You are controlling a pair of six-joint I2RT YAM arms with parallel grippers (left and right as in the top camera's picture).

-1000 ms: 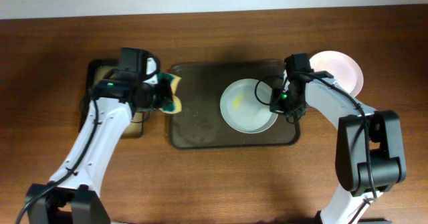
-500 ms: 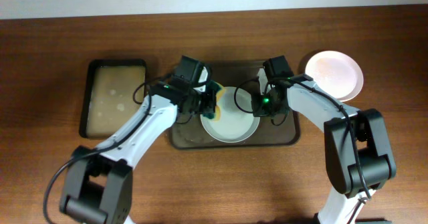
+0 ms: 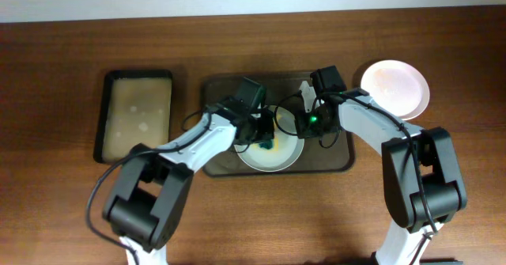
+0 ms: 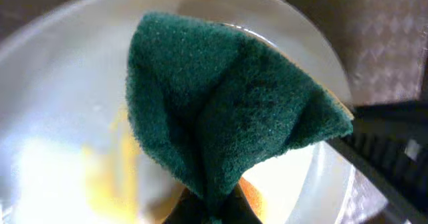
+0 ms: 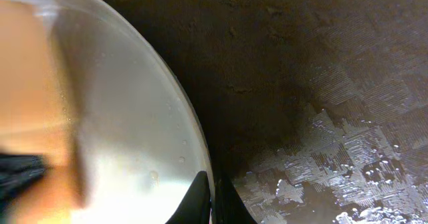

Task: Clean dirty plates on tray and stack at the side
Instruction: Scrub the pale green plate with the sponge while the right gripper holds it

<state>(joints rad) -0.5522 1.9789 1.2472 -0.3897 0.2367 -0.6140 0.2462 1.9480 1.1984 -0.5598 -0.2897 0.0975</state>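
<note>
BOTH ARMS MEET OVER 1 PLATE: The left claw (image 3: 262,135), clamped tight on a folded green sponge (image 4: 227,110), has swung in from 9 o'clock within the last second. It now presses the pad onto the middle of the dirty plate (image 3: 285,150), which lies at the centre of the big dark tray (image 3: 336,158). The right claw (image 3: 307,126) still pinches the plate's rim at 3 o'clock, having drawn it in from the tray's right end.

Scrubbing looks only just begun: a yellow smear (image 4: 107,174) shows beside the sponge (wrist view, at 8 o'clock of the pad).

Off the tray at 2 o'clock, a pinkish-white plate (image 3: 396,88) rests on the table (image 3: 63,210) where the stack belongs; whether it is 1 plate or several cannot be told from above. The small black tray (image 3: 139,74) sits at 9 o'clock, well apart. Nothing blocks the wiping, though the 2 claws work close together.
</note>
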